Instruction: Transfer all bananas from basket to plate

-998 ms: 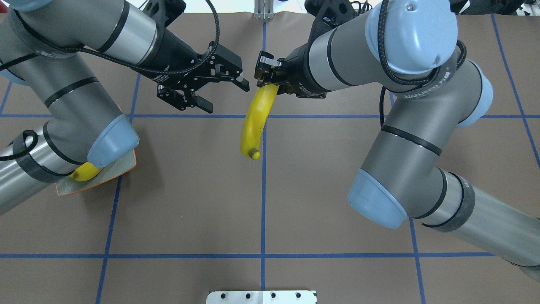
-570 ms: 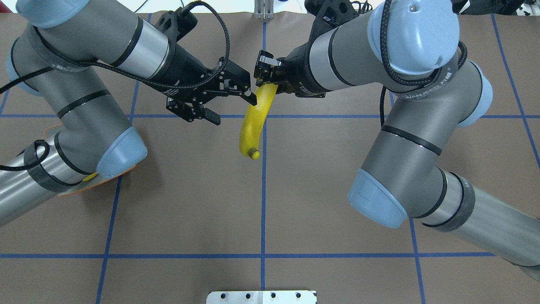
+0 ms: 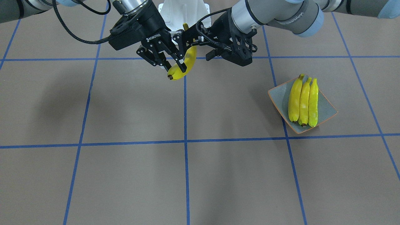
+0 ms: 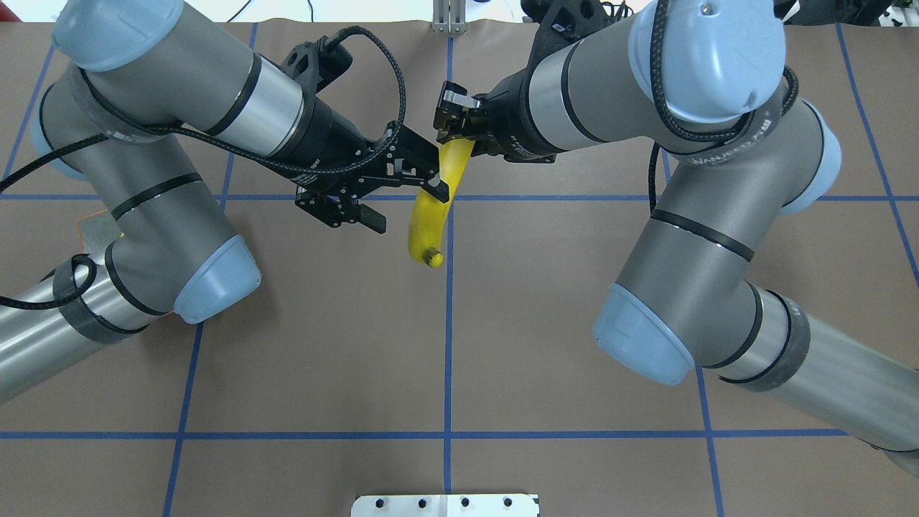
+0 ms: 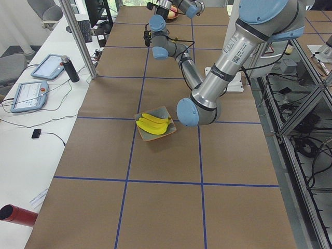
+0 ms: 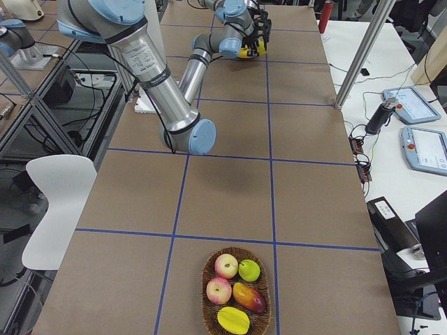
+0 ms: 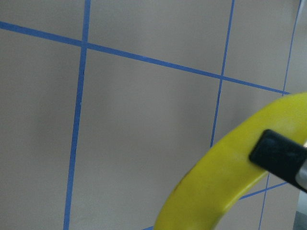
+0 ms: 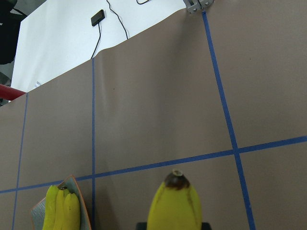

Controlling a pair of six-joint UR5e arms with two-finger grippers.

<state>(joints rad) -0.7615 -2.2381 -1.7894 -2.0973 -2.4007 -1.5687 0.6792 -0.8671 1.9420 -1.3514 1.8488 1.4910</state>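
Note:
A yellow banana (image 4: 425, 222) hangs in the air over the table's middle, and my right gripper (image 4: 457, 138) is shut on its far end. Its dark tip (image 8: 176, 178) pokes past the fingers in the right wrist view. My left gripper (image 4: 406, 206) is open, with a finger on either side of the banana's middle. One finger pad (image 7: 278, 153) overlaps the banana (image 7: 225, 182); I cannot tell whether it touches. Three bananas (image 3: 303, 100) lie side by side on the grey-blue plate (image 3: 279, 97). The wicker basket (image 6: 204, 293) holds apples and other fruit.
The plate sits on my left side, mostly under the left arm's elbow (image 4: 215, 283) in the overhead view. The basket is at the table's far right end. A white mounting plate (image 4: 445, 505) lies at the near edge. A side table with tablets (image 5: 26, 96) stands along the table's far side.
My left gripper has moved right to the banana, still open; its upper finger now overlaps the fruit. The left arm now hides the plate from overhead. The right gripper and the banana stayed put.

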